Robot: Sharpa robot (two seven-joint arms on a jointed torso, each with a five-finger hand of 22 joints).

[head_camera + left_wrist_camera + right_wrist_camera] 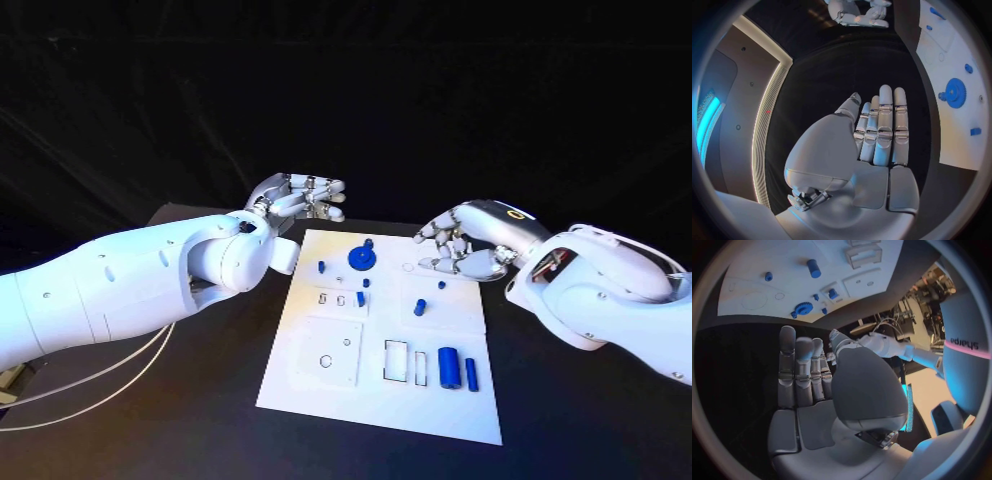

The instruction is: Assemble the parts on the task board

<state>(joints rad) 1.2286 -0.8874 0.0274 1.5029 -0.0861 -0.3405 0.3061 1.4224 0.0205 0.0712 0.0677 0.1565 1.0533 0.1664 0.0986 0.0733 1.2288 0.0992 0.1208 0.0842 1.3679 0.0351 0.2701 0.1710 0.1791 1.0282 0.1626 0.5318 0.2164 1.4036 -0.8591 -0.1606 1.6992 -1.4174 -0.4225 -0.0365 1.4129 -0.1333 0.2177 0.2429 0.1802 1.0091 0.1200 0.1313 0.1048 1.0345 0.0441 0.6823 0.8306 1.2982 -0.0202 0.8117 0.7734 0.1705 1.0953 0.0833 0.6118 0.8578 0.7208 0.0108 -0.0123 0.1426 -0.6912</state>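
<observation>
The white task board (378, 395) lies in the middle of the black table. A blue gear (361, 258) sits near its far edge, with small blue pieces (421, 307) scattered below it. Two blue cylinders (450, 368) lie side by side near the board's right edge. My left hand (300, 197) hovers off the board's far left corner, fingers bent and close together, holding nothing (873, 145). My right hand (459, 250) hangs over the board's far right edge, also empty (811, 385). The gear (956, 93) (804, 308) shows beyond the right hand's fingertips and to the right of the left hand's fingers.
Rectangular outlined slots (404, 360) and a square outlined plate (332, 350) mark the board's near half. White cables (87, 390) trail over the table at the left. Bare black table surrounds the board.
</observation>
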